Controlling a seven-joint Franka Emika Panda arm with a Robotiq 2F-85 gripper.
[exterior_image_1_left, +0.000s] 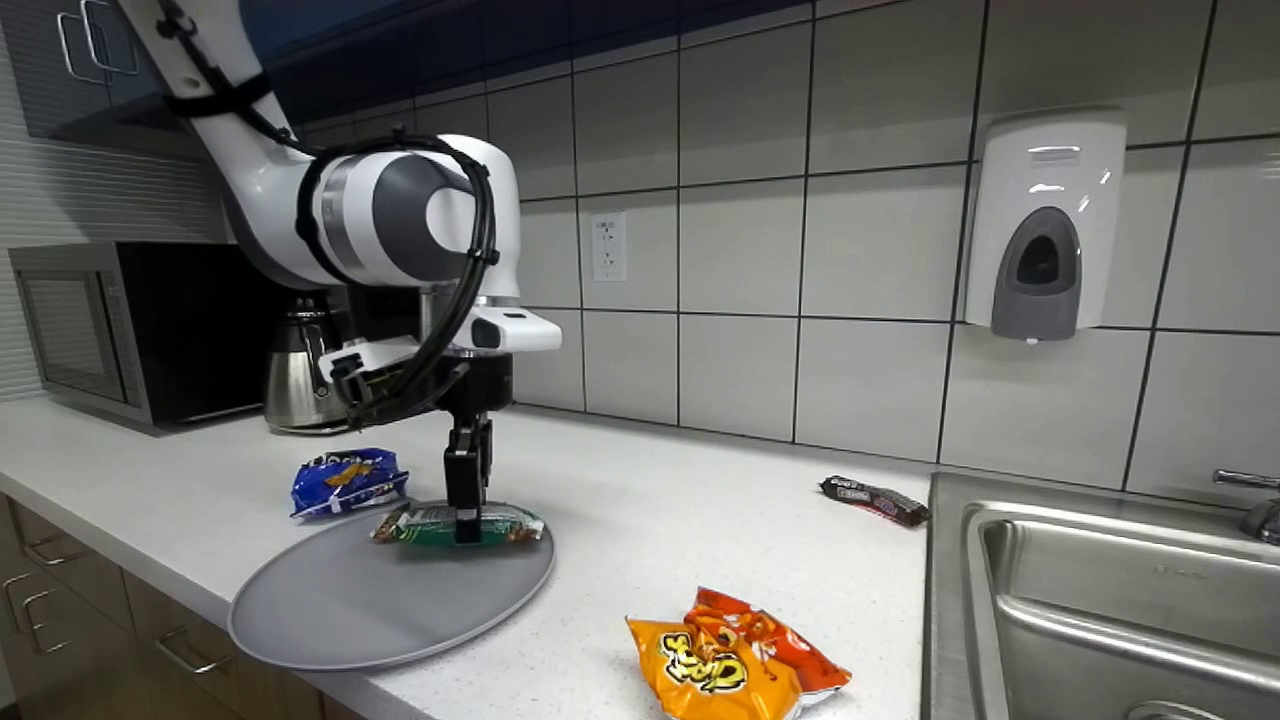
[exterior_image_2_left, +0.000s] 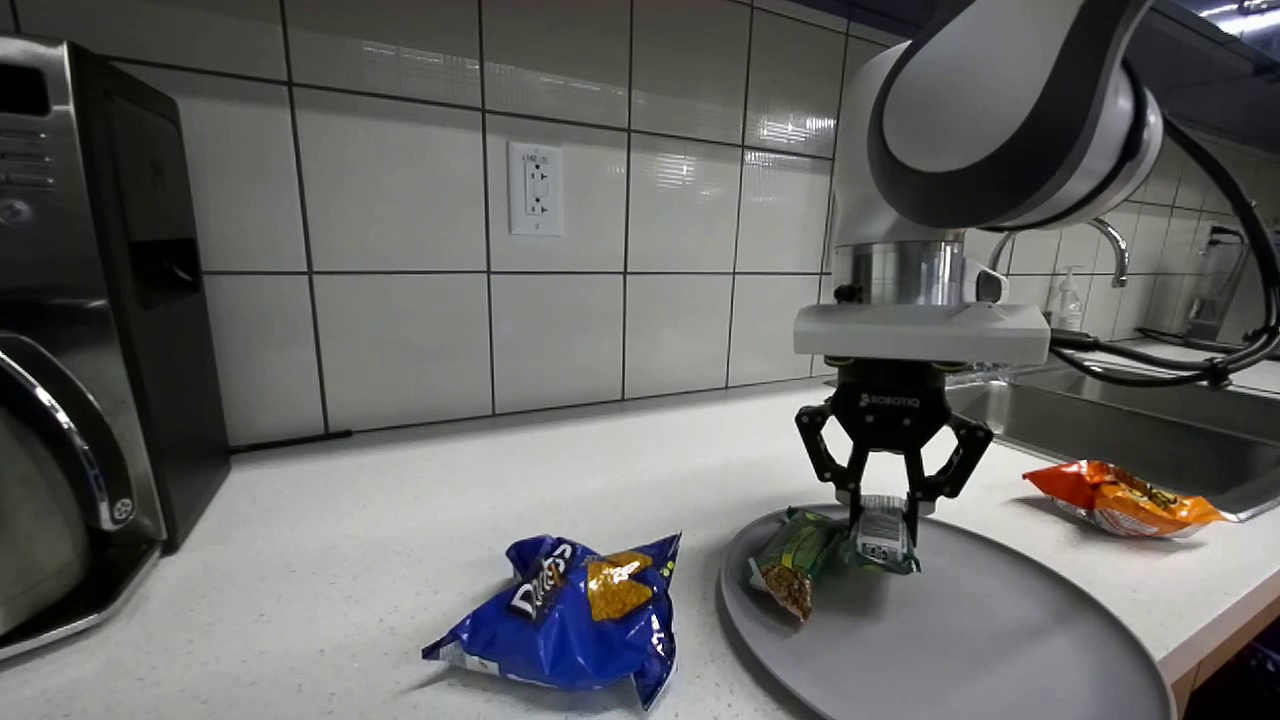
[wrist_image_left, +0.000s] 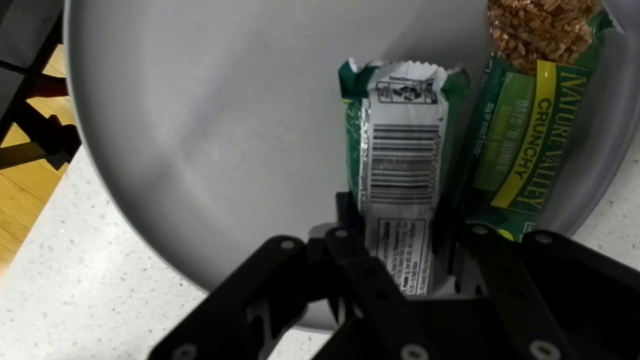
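- The gripper (exterior_image_2_left: 884, 518) was clenched across the width of a green granola bar (wrist_image_left: 405, 150), so the grasp itself looked complete.
- That bar was within the rim of the gray plate (exterior_image_1_left: 380, 610), barcode side up (whether its underside met the plate could not be told); it had not yet been let go.
- A second granola bar (wrist_image_left: 530, 140) lay on the plate close to its rim, label up, just beside the held one; as things stood, this one was already down and free of the gripper.
- Just outside the plate, on the side away from the sink (exterior_image_1_left: 985, 600), a blue Doritos bag (exterior_image_2_left: 590, 615) rested on the white surface (exterior_image_1_left: 650, 500), apart from the rim.
- From the plate toward the sink, an orange-and-red snack bag (exterior_image_1_left: 725, 660) lay near the sink's edge, well apart from the plate.
- Farther from the plate, a dark wrapped bar (exterior_image_1_left: 875, 500) lay just beside the sink, nearer the tiled wall (exterior_image_1_left: 740, 380) (its lettering was too small to read). These three packages were all off the plate.
- Beyond the plate, past the Doritos bag, stood a steel carafe (exterior_image_1_left: 300, 385) and a microwave (exterior_image_1_left: 200, 330).
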